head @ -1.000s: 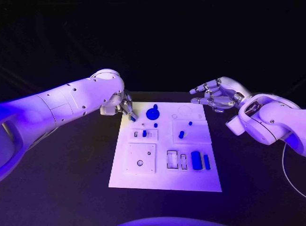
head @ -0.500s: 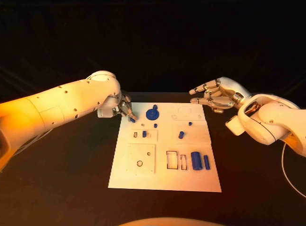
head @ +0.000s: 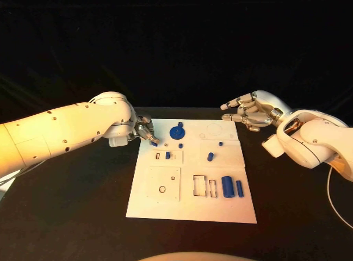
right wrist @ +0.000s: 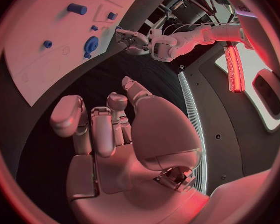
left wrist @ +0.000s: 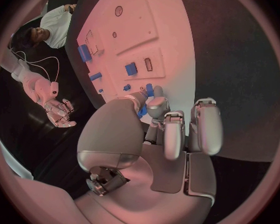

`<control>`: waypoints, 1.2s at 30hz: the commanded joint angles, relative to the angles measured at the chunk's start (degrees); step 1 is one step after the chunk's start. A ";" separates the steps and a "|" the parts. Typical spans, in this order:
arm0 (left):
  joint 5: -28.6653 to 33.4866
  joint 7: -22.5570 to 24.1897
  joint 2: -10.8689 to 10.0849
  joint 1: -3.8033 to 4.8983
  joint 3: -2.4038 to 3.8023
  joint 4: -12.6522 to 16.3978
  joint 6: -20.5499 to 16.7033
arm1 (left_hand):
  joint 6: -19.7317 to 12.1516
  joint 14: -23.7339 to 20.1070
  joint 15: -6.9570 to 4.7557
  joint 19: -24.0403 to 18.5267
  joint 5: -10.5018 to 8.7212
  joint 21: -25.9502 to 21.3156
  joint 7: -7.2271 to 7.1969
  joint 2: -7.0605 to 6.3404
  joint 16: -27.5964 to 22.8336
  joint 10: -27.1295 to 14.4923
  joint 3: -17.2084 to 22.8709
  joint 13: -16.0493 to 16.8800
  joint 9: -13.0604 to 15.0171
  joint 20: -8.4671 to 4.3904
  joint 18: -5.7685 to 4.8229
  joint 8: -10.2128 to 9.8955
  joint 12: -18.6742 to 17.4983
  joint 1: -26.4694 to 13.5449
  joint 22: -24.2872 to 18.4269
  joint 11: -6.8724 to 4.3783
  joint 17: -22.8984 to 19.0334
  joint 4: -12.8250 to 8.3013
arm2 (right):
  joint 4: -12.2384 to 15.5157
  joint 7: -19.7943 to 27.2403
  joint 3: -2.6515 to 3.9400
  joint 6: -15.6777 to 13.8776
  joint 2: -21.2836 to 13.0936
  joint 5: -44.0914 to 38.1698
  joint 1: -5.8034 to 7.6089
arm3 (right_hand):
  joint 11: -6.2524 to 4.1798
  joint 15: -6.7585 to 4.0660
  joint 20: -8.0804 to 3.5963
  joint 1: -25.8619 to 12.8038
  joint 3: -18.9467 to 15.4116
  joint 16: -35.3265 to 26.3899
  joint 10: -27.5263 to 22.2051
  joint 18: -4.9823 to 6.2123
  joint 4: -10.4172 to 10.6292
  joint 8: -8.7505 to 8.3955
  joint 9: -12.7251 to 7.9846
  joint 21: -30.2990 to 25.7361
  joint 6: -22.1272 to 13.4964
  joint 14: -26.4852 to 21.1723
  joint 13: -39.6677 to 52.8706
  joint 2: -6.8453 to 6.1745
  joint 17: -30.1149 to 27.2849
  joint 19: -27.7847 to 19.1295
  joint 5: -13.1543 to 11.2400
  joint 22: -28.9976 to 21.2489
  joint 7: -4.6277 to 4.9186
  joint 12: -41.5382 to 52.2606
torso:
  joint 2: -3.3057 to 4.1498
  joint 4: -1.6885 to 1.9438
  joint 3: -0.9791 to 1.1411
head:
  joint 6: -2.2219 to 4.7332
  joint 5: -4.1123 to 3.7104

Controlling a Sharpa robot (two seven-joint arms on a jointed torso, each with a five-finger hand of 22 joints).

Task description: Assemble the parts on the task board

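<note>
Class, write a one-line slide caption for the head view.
Left hand hovers over the task board's far left edge near a blue disc; right hand hovers off the far right corner.

1. The task board (head: pixel 193 209) is a white rectangular plate lying flat in the middle of the black table, long side running near to far, with outlined recesses across it.
2. A round blue part (head: pixel 176 131) sits at the far end, left of centre.
3. A blue cylinder (head: pixel 226 186) and a slimmer blue bar (head: pixel 239 188) lie side by side near the right edge, toward the near end.
4. Small blue pieces (head: pixel 210 156) are scattered across the middle.
</note>
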 commanded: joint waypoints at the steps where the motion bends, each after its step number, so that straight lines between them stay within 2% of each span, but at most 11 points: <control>1: -0.98 2.04 -0.92 -0.70 0.00 1.43 -5.66 | 0.24 6.03 0.05 0.24 -0.02 0.10 -0.44 -0.85 0.14 0.47 5.67 0.20 0.05 -0.06 -0.11 0.24 0.41 0.21 2.95 -0.07 15.10 -5.51 | -0.15 0.03 -0.02 0.50 0.05 0.20 -0.02 | 0.08 -0.23 -0.16 -0.45 0.14 -0.38 -0.34 0.68 0.30 0.37 -0.10 -0.23 0.12 2.50 -0.08 0.10 -0.05 -0.35 0.12 -0.09 0.22 -0.09 | -0.06 0.17 0.01 | -0.10 0.00; 3: -1.07 2.41 -1.37 -1.18 -0.01 1.99 -6.78 | 0.32 6.03 0.01 0.29 -0.03 0.18 -0.49 -1.34 0.14 0.63 5.92 0.30 0.05 -0.10 -0.13 0.25 0.52 0.35 3.07 -0.12 15.10 -5.83 | -0.20 0.04 -0.05 0.49 0.07 0.21 -0.03 | 0.08 -0.23 -0.16 -0.45 0.14 -0.38 -0.34 0.68 0.30 0.37 -0.10 -0.23 0.12 2.50 -0.08 0.10 -0.05 -0.35 0.12 -0.09 0.22 -0.09 | -0.06 0.23 -0.02 | -0.19 -0.02; 9: -1.17 3.06 -2.19 -2.54 -0.02 3.11 -8.51 | 0.42 6.03 -0.01 0.40 -0.04 0.34 -0.53 -1.66 0.14 0.90 6.12 0.58 0.04 -0.12 -0.18 0.25 0.77 0.40 3.28 -0.16 15.10 -6.01 | -0.28 0.05 -0.11 0.50 0.08 0.21 -0.06 | 0.08 -0.23 -0.16 -0.51 0.13 -0.38 -0.33 0.68 0.35 0.38 -0.10 -0.25 0.13 2.51 -0.09 0.13 -0.03 -0.35 0.13 -0.10 0.22 -0.08 | -0.02 0.08 -0.01 | -0.27 0.11; 15: -1.19 3.51 -2.63 -3.73 -0.01 4.06 -9.47 | 0.46 6.03 -0.02 0.50 -0.04 0.50 -0.54 -1.72 0.14 1.09 6.18 0.89 0.04 -0.13 -0.23 0.26 1.03 0.41 3.48 -0.17 15.10 -6.04 | -0.35 0.08 -0.14 0.50 0.03 0.21 -0.10 | 0.08 -0.23 -0.16 -0.51 0.13 -0.38 -0.33 0.68 0.35 0.38 -0.10 -0.25 0.13 2.51 -0.09 0.13 -0.03 -0.35 0.13 -0.10 0.22 -0.08 | 0.02 0.19 -0.05 | -0.47 0.11; 24: -1.20 3.77 -3.13 -4.41 -0.01 4.78 -9.23 | 0.53 6.03 -0.04 0.56 -0.03 0.58 -0.55 -1.74 0.14 1.26 6.30 1.08 0.03 -0.15 -0.26 0.27 1.20 0.42 3.59 -0.18 15.10 -6.07 | -0.37 0.09 -0.15 0.58 0.06 0.18 -0.15 | 0.08 -0.23 -0.17 -0.58 0.13 -0.39 -0.28 0.68 0.42 0.39 -0.10 -0.26 0.14 2.51 -0.05 0.18 -0.03 -0.34 0.15 -0.11 0.21 -0.01 | 0.01 0.13 -0.02 | -0.67 0.23; 36: -1.21 4.05 -3.86 -4.92 -0.01 5.72 -6.27 | 0.63 6.03 -0.07 0.61 -0.03 0.65 -0.59 -1.92 0.14 1.39 6.54 1.11 0.01 -0.18 -0.28 0.26 1.26 0.49 3.68 -0.22 15.10 -6.21 | -0.39 0.15 -0.15 0.62 0.04 0.14 -0.22 | 0.08 -0.23 -0.17 -0.58 0.13 -0.39 -0.28 0.68 0.42 0.39 -0.10 -0.26 0.14 2.51 -0.05 0.18 -0.03 -0.34 0.15 -0.11 0.21 -0.01 | -0.01 0.14 0.01 | -0.91 0.20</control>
